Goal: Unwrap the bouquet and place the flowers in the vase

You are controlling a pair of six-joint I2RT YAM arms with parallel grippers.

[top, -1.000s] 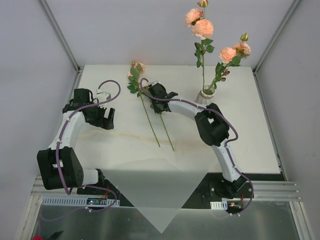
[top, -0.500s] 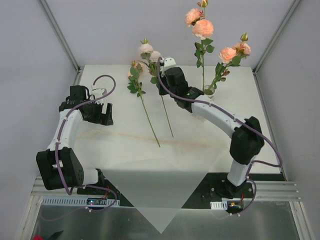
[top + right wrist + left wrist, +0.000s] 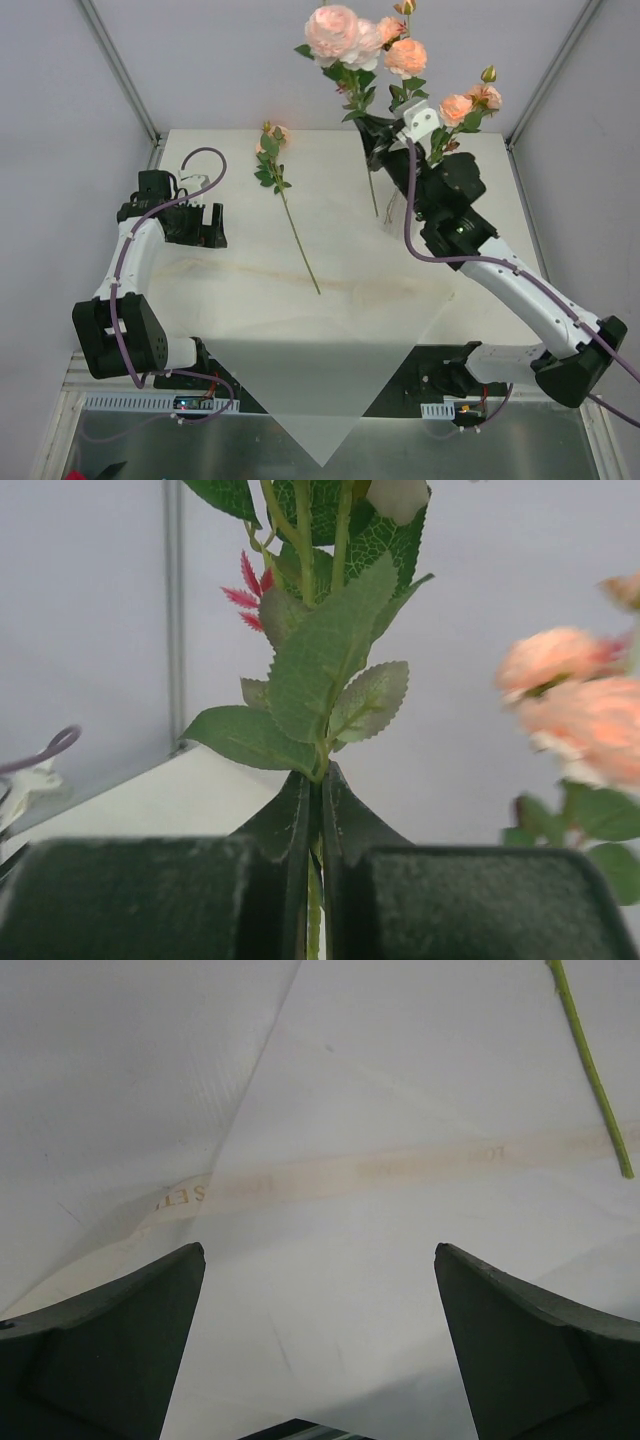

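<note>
My right gripper (image 3: 376, 136) (image 3: 320, 780) is shut on the green stem of a flower (image 3: 333, 30) and holds it upright in the air at the back right, with large peach-pink blooms on top and its lower stem end hanging free. Other flowers (image 3: 406, 56) stand in the vase (image 3: 392, 210), which my right arm mostly hides. One more flower (image 3: 285, 200) (image 3: 590, 1070) lies on the table. The bouquet is apart, and its white paper (image 3: 300, 330) lies flat. My left gripper (image 3: 205, 225) (image 3: 320, 1250) hangs open over the paper, holding nothing.
A faint peach band with printed letters (image 3: 350, 1175) crosses the paper. The paper's near corner (image 3: 322, 455) hangs over the table's front edge. Grey walls and metal posts (image 3: 120, 70) close in the table on the left, back and right.
My right gripper has lifted one flower off the table and swung it up and right, next to the flowers in the vase. The left gripper opened slightly wider and stayed in place.
</note>
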